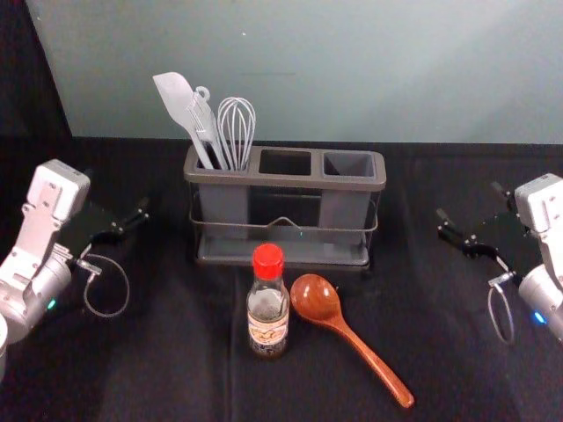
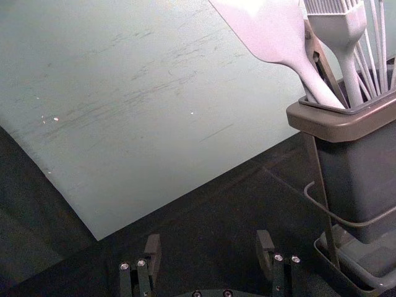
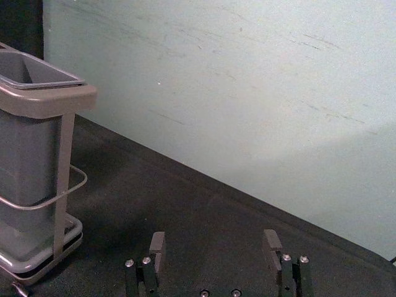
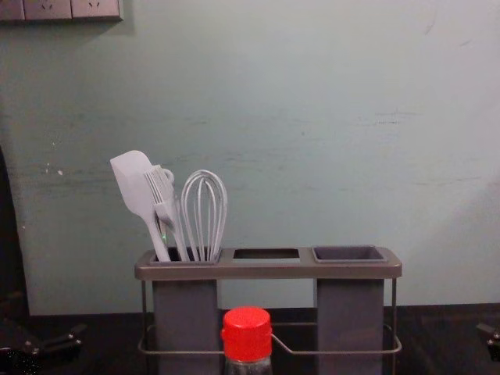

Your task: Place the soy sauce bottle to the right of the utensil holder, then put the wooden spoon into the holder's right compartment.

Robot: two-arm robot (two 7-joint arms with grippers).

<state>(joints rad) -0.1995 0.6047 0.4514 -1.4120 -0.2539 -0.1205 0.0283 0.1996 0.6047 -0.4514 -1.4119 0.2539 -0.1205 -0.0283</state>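
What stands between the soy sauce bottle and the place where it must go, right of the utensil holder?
The wooden spoon lies low, just right of the soy sauce bottle, and the front right corner of the utensil holder seems near the direct path. Lifting should probably clear the spoon.

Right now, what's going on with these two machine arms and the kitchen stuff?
Nothing is being held. The left gripper and right gripper are on either side of the utensil holder, jaws open. The soy sauce bottle stands in front of it, the wooden spoon lying to the bottle's right. Neither is in its place yet; the holder's right compartment is empty.
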